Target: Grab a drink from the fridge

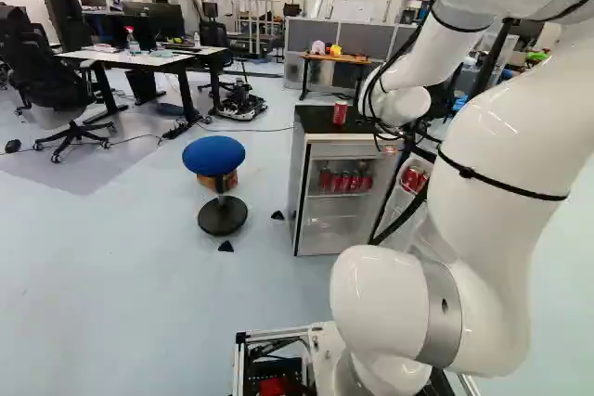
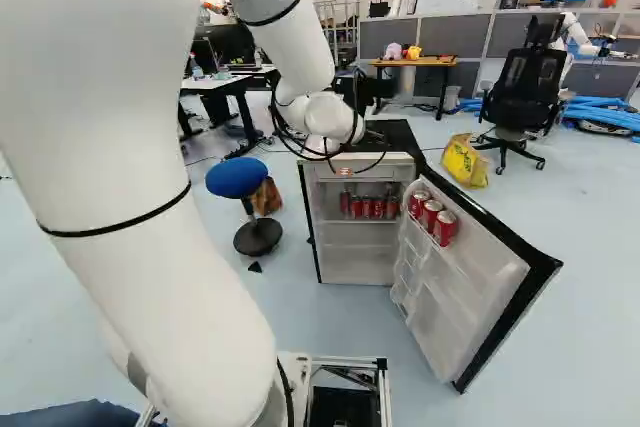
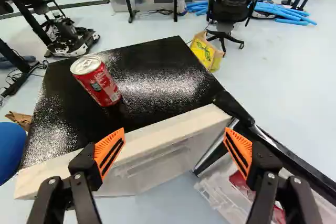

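Observation:
A small fridge [image 2: 312, 217] stands ahead with its door [image 2: 470, 277] swung wide. Several red cans [image 2: 367, 208] sit on its upper shelf, and more red cans [image 2: 444, 228] stand in the door rack. One red can [image 1: 340, 113] is upright on the black top [image 3: 152, 72]. The base views largely hide my gripper behind the arm's wrist. In the wrist view the gripper [image 3: 175, 146] is open, nothing between its orange pads, above the fridge's front edge; the can [image 3: 98, 81] on top lies beyond the fingers. The inner shelf is out of sight there.
A blue stool [image 1: 214, 157] stands left of the fridge. Farther back are a white desk [image 1: 139, 57], a black office chair [image 2: 515, 87] and a yellow bag [image 2: 465, 160]. Another robot [image 2: 590, 37] stands at the back. The open door juts toward the base.

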